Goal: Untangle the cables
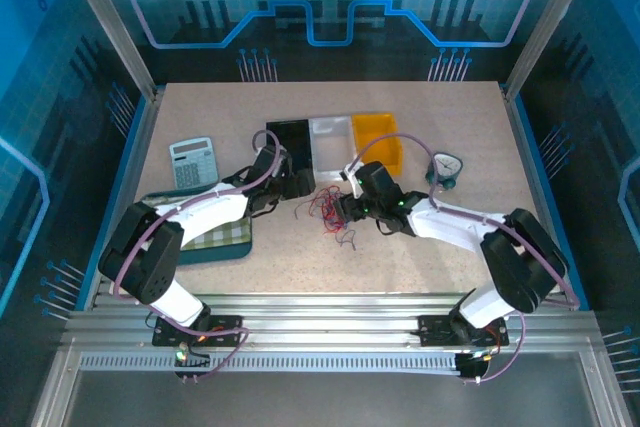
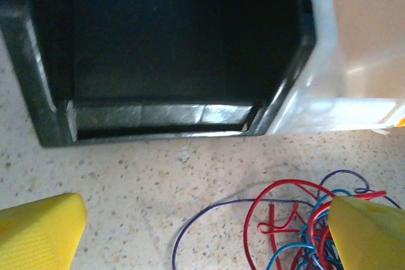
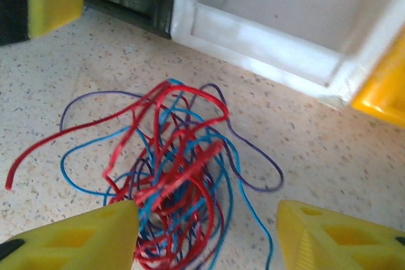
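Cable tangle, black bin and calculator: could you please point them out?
cable tangle [image 3: 180, 184], right wrist view, knotted middle.
black bin [image 2: 164, 116], left wrist view, near wall.
calculator [image 1: 191, 164], top external view, keypad.

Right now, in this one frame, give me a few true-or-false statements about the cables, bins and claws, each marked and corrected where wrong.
1. The cables lie in one red, blue and purple tangle on the table, in front of the bins. True.
2. Some strands already rest inside the black bin. False: its inside shows no wire, and all strands lie on the tabletop.
3. The left claw and the right claw are both open. True.
4. The calculator sits to the right of the yellow bin. False: it lies at the far left, beyond the black bin.
5. The white bin stands between the black and yellow ones. True.
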{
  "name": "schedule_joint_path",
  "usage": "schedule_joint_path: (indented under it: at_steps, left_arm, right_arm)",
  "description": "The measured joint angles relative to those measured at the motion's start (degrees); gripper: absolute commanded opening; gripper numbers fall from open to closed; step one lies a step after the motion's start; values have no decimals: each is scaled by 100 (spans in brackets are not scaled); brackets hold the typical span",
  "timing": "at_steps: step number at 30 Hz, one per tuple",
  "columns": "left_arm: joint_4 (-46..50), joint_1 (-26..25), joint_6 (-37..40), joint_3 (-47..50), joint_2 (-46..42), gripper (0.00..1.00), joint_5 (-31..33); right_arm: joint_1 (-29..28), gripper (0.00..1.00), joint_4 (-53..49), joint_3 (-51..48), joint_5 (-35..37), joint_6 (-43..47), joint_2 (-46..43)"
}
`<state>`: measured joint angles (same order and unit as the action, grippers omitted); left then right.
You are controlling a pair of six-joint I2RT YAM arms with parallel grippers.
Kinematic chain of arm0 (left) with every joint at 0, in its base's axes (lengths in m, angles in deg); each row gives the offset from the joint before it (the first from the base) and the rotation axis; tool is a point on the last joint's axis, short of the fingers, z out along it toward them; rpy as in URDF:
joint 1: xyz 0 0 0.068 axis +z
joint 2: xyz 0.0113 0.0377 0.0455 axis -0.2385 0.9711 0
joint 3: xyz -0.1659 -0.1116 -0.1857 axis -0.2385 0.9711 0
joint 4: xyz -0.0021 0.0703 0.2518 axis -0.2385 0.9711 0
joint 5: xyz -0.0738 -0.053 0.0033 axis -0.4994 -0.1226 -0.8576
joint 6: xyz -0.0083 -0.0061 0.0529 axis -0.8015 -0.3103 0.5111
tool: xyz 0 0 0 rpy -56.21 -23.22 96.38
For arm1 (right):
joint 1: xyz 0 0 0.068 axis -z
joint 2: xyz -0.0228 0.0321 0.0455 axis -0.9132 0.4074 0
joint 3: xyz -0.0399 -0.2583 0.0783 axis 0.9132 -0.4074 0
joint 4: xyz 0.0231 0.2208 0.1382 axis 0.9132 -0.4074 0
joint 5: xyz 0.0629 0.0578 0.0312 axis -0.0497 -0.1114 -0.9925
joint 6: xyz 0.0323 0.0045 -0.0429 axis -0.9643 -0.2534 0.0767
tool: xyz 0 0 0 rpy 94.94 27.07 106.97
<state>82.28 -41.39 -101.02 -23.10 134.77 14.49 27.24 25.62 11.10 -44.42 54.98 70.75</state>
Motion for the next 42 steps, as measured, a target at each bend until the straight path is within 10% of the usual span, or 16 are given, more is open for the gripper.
schedule_joint_path:
  at_steps: [22, 33, 42]
  left_arm:
    - [861, -11, -673, -114, 101, 97, 407]
    - [990, -11, -562, -153, 101, 98, 407]
    - [990, -11, -461, -153, 101, 98, 398]
  right_arm:
    - [28, 34, -345, 1458, -894, 9, 1467]
    - [92, 39, -461, 1694, -1034, -20, 1731]
    - [105, 9, -481, 1692, -1165, 0, 1690]
